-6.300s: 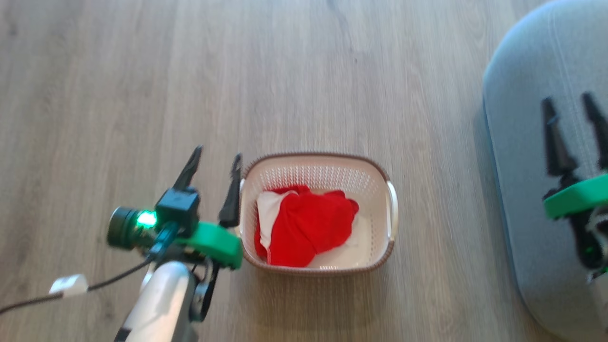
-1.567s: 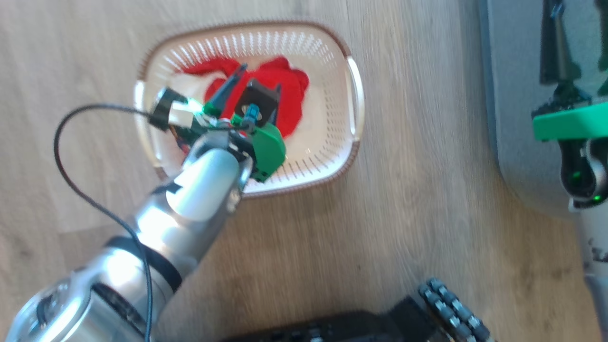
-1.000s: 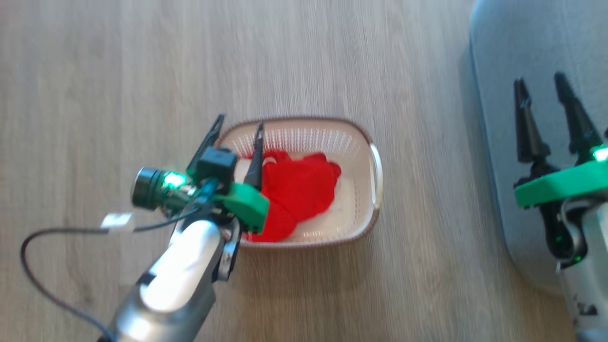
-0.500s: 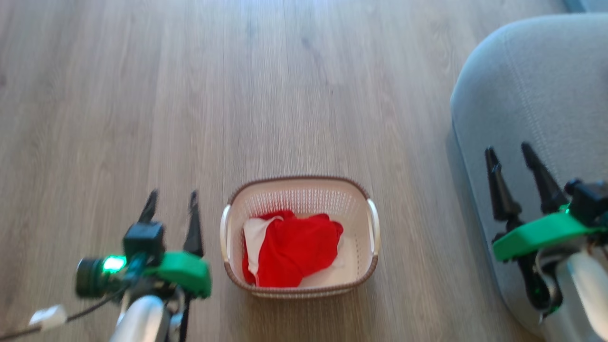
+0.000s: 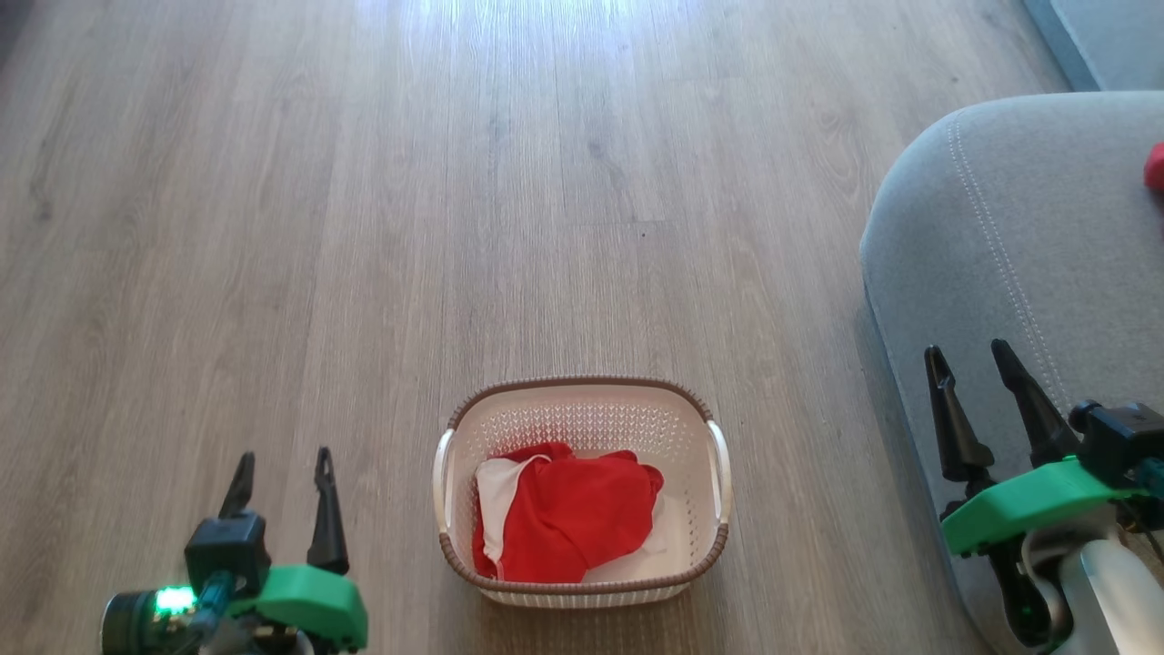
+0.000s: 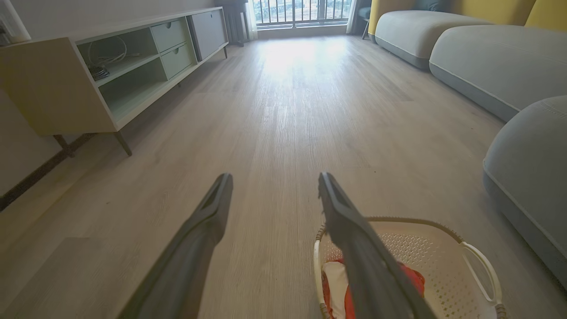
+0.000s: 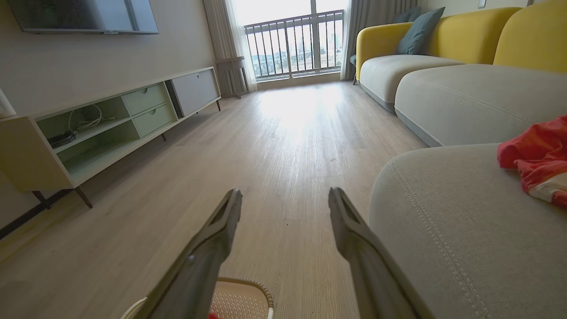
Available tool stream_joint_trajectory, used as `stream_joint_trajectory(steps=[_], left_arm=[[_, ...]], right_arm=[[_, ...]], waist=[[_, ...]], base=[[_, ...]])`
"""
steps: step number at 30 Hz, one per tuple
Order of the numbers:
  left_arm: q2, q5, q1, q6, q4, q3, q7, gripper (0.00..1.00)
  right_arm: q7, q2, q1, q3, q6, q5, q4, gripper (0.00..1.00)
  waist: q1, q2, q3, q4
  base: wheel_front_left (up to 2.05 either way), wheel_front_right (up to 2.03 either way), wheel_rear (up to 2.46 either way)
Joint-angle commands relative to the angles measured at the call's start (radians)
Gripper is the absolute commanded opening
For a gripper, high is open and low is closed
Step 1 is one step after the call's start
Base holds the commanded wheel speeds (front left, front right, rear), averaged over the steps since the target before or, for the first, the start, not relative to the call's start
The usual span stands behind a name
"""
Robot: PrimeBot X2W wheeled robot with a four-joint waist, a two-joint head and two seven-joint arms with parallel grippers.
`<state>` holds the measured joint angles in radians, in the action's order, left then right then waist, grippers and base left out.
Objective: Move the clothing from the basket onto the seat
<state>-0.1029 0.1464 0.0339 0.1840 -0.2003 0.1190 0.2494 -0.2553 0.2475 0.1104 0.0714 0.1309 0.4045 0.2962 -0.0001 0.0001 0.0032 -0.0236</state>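
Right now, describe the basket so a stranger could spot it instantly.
On the wood floor, left of the big grey seat, stands the basket. Small, oval and cream with perforated walls and a brown rim, it holds red-and-white clothing.

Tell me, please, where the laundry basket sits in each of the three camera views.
Head view: the basket is at bottom centre.
Left wrist view: the basket is in the lower right corner.
Right wrist view: a sliver of the basket's rim shows at the bottom edge, left of centre.
Shared landmark: the grey seat lies to the basket's right in every view.
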Motion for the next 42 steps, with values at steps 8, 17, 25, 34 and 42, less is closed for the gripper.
stream_joint_trajectory(steps=[8,17,25,34,42], left_arm=[[0.024,-0.041,-0.012,-0.029,0.044,-0.082,0.012,1.0],[0.046,-0.052,-0.068,-0.065,0.008,-0.042,0.012,1.0],[0.052,-0.03,-0.249,-0.081,-0.088,0.11,0.012,1.0],[0.052,-0.016,-0.539,-0.072,-0.316,0.336,0.012,1.0],[0.053,-0.011,-0.83,-0.061,-0.613,0.481,0.012,1.0]], right_arm=[[-0.006,0.004,0.017,0.006,0.0,-0.012,-0.027,1.0],[-0.006,0.021,0.06,0.007,0.0,0.002,-0.065,1.0],[-0.006,0.059,0.165,0.017,0.0,0.031,-0.129,1.0],[-0.006,0.084,0.295,0.043,0.0,0.065,-0.19,1.0],[-0.006,0.081,0.373,0.062,0.0,0.082,-0.218,1.0]], waist=[[0.0001,-0.0001,0.009,0.002],[0.0001,-0.0001,0.128,-0.012],[0.0001,-0.0001,0.344,-0.03],[0.0001,-0.0001,0.592,-0.085],[0.0001,-0.0001,0.769,-0.145]], base=[[0.0,0.0,0.0],[0.0,0.0,0.0],[0.0,0.0,0.0],[0.0,0.0,0.0],[0.0,0.0,0.0]])
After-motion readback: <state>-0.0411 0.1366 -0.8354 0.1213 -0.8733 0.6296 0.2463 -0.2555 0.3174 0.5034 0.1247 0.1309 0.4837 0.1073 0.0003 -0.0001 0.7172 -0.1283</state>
